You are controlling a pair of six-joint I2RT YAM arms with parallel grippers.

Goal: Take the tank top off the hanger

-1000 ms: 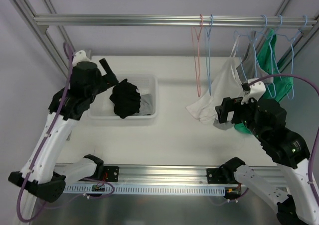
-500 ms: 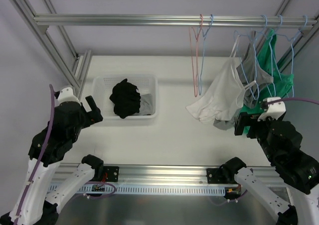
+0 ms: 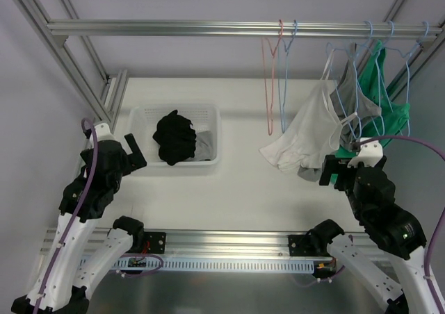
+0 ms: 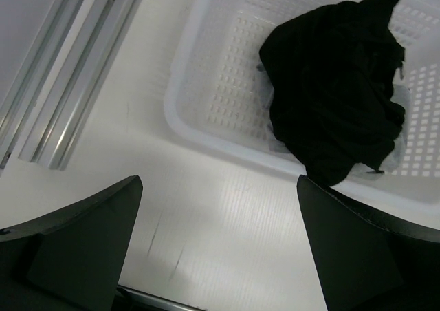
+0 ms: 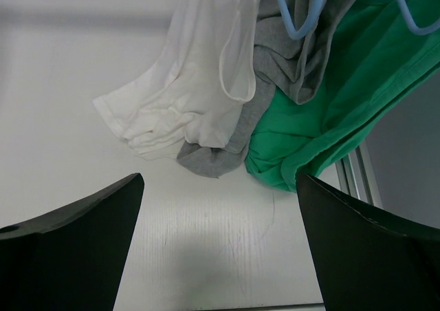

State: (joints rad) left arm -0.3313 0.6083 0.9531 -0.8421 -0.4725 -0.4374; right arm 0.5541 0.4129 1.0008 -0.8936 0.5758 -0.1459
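A white tank top hangs from a light blue hanger on the rail, its lower part bunched on the table; it also shows in the right wrist view. A grey top and a green top hang beside it on blue hangers. My right gripper is open and empty, just near of the clothes' lower ends. My left gripper is open and empty, at the near left corner of the white basket, over the bare table.
The basket holds a black garment, with something grey under it. An empty pink hanger and an empty blue hanger hang on the rail. Aluminium frame posts stand at far left and right.
My left arm has drawn back from over the basket to its near left corner; the black garment stays in the basket. My right gripper has pulled back a little from the hanging clothes.
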